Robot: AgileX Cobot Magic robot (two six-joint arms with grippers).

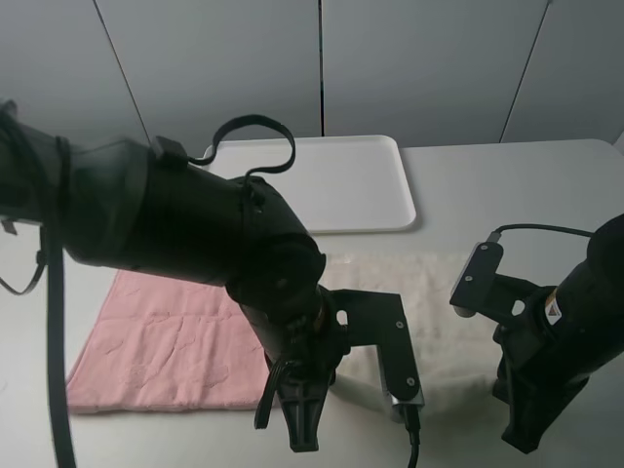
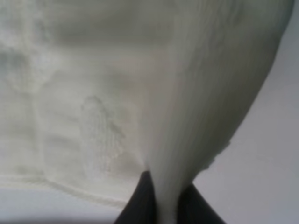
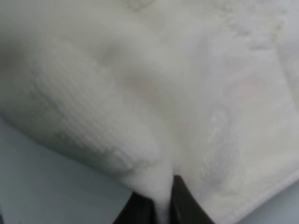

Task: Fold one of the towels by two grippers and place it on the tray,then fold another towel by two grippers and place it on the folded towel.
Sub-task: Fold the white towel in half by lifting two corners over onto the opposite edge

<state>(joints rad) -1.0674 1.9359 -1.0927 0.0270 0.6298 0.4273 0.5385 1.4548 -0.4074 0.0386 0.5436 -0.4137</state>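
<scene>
Towels lie side by side on the pale worktop (image 1: pixel 517 185): a white towel (image 1: pixel 434 283) in the middle and towards the right, and a pink towel (image 1: pixel 166 341) spread flat to its left. The left arm hides the place where the two meet, so I cannot tell whether they touch or overlap. Both arms are down at the near edge of the white towel. The left pincer (image 2: pixel 166 201) is pressed together on that towel, with a ridge of the ribbed cloth running out from between its dark tips. The right pincer (image 3: pixel 161 204) is likewise pinching the white towel, a soft bunched fold caught between its two tips. From the high view, the left arm crosses over the inner corner of the pink towel to reach the white one. A white tray (image 1: pixel 331 185) sits on the far side of the worktop, just beyond both towels and apart from them.
</scene>
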